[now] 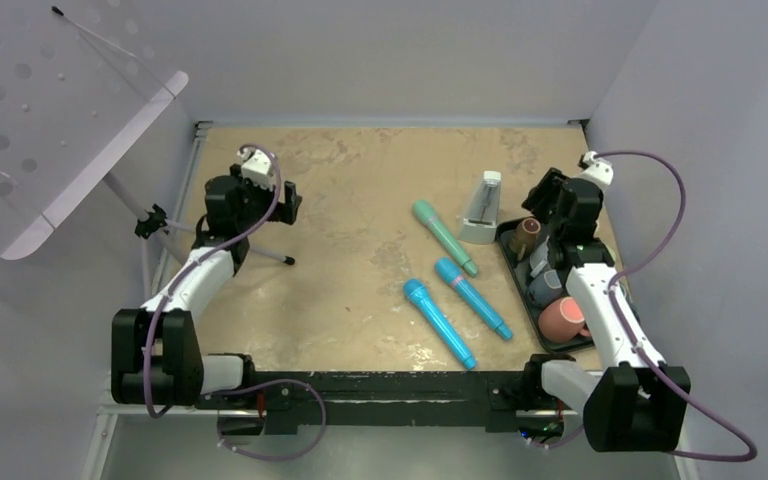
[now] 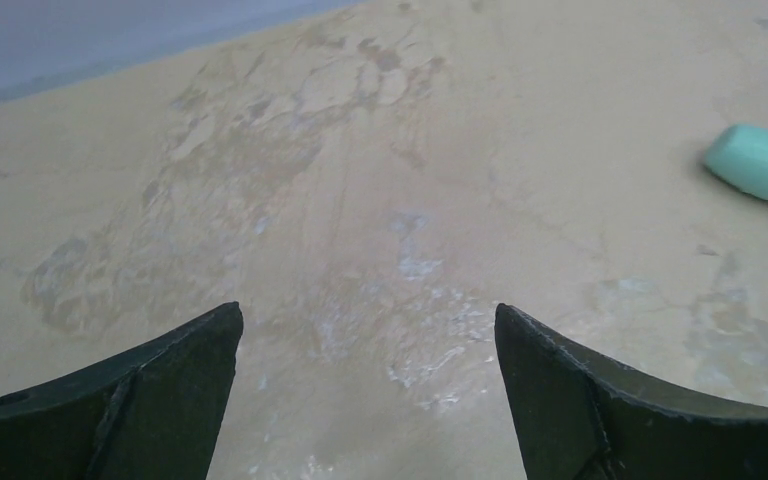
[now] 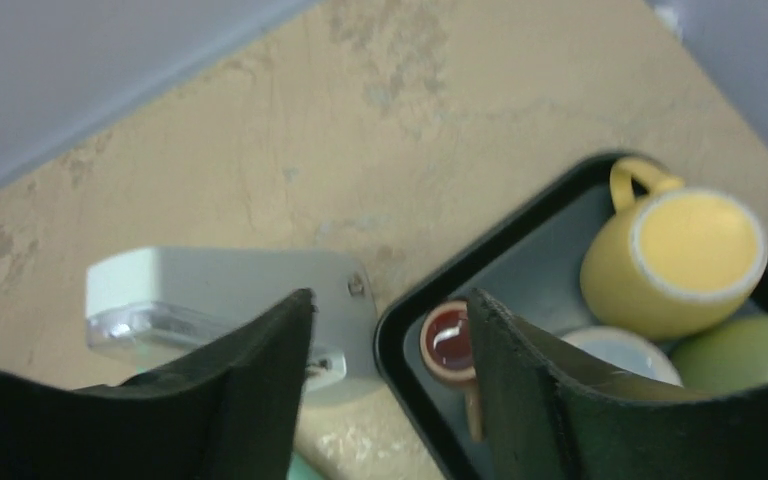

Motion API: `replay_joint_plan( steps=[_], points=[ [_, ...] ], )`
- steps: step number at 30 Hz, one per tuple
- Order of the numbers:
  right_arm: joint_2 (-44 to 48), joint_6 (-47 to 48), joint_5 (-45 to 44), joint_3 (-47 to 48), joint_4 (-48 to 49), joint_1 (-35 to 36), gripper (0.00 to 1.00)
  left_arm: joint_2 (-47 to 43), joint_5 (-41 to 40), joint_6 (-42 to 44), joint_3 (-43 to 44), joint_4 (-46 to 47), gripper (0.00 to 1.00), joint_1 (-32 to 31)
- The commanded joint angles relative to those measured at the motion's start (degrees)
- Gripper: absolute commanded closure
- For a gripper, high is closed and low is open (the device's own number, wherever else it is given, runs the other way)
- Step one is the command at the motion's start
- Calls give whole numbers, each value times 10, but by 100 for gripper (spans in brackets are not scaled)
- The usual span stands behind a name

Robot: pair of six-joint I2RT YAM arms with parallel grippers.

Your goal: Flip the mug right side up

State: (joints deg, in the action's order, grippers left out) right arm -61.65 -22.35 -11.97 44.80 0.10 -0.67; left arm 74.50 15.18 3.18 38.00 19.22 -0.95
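approach matters: right gripper (image 3: pixel 390 296), jaws spread and empty, hangs over the tray (image 3: pixel 388 345) at its 12 o'clock rim. the yellow mug (image 3: pixel 680 262), seemingly base-up, lies at the gripper's 2 o'clock. pinch its wall squarely before rolling the wrist. left gripper (image 2: pixel 368 312) moves, spread. from overhead the right arm (image 1: pixel 600 300) hides that mug.

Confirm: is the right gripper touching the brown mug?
Cannot tell. In the right wrist view one finger of the right gripper overlaps the edge of the brown mug, hiding any contact or gap.
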Motion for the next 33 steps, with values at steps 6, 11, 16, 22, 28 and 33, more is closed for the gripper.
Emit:
replay_joint_plan(
  steps=[6,11,16,22,28,33],
  points=[
    [-36,-115,-69,17,-141,68,46,-2,152,8,238,-468,7,-13],
    [-98,-141,-79,24,-145,67,51,3,152,4,301,-548,11,-15],
    [-109,-150,-83,4,-152,68,52,4,147,3,321,-568,14,-15],
    [-142,-169,-88,-1,-149,68,53,9,144,-5,320,-568,16,-15],
    [-145,-191,-106,-15,-169,68,45,10,148,-2,323,-574,17,-15],
    [-162,-200,-102,-19,-148,58,45,13,163,-6,326,-571,18,-15]
  ],
)
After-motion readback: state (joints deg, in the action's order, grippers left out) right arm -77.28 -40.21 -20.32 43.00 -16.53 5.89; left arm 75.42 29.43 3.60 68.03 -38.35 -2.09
